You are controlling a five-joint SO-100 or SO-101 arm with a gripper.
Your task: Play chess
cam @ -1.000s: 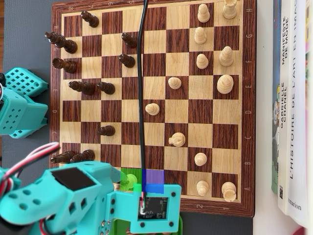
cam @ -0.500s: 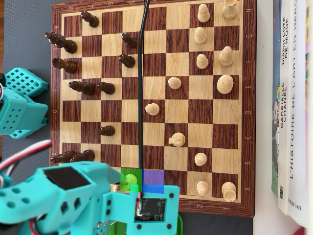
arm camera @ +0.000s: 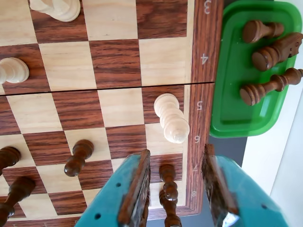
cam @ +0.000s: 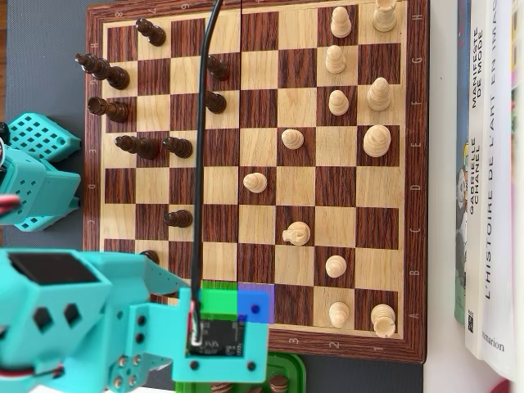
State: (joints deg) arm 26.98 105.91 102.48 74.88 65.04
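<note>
In the wrist view my gripper is open, its teal, wood-lined fingers spread wide over the corner of the chessboard by the numbers 7 and 8. Two dark pieces stand between the jaws, touching neither. A white piece stands just beyond the fingertips and a dark pawn is to the left. In the overhead view the arm covers the board's lower left corner. Its camera mount hides the jaws.
A green tray with three dark pieces lies off the board beside the numbered edge; its rim shows in the overhead view. White pieces fill the right half, dark ones the left. Books lie right. A black cable crosses the board.
The arm and its camera mount have shifted left along the board's lower edge, and the black cable has swung left with them. No chess piece has moved.
</note>
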